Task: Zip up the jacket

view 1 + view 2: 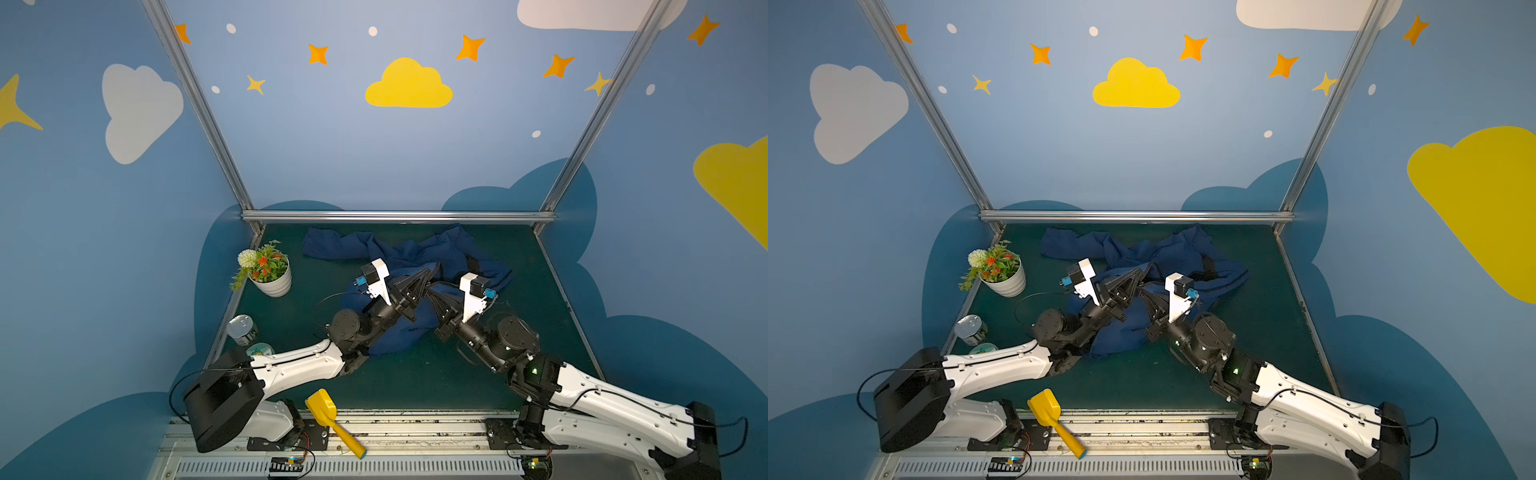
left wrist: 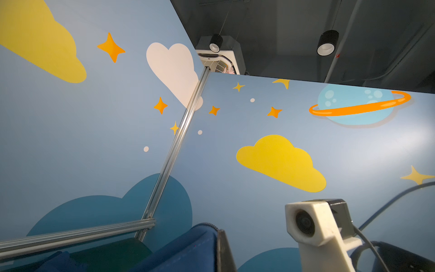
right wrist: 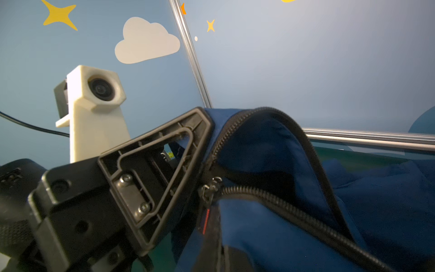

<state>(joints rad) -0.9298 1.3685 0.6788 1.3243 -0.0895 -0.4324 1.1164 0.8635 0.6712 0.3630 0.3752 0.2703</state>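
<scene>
Meeting tip to tip over the middle of the green table (image 1: 519, 332), both arms were on the jacket (image 1: 415, 253). It lay rumpled from the back rail toward the centre, with one part stretched toward the back left in both top views.

The left gripper (image 1: 434, 269) had its jaws pressed together on a fold of navy fabric at the zipper's edge. In the right wrist view, one of its black triangular fingers (image 3: 153, 169) met the cloth where the fold stood raised off the table.

The right gripper (image 1: 433, 289) sat just beside it, jaws likewise closed on the jacket close below the slider (image 3: 210, 188). A dark pull tab (image 3: 205, 221) with a red stripe ran from the slider toward those jaws, though the pinch itself fell at the blurred edge of the picture.

Beyond the slider the two rows of teeth (image 3: 282, 207) parted, one arching upward and the other running along the cloth, with the dark inside of the garment between them.

Well apart from the work, a potted plant (image 1: 270, 274) in a white pot stood by the table's left edge. A tin can (image 1: 241, 330) stood nearer the front on the same side. A yellow scoop (image 1: 334, 419) lay on the front rail (image 1: 415, 428) beside the left arm's base.
</scene>
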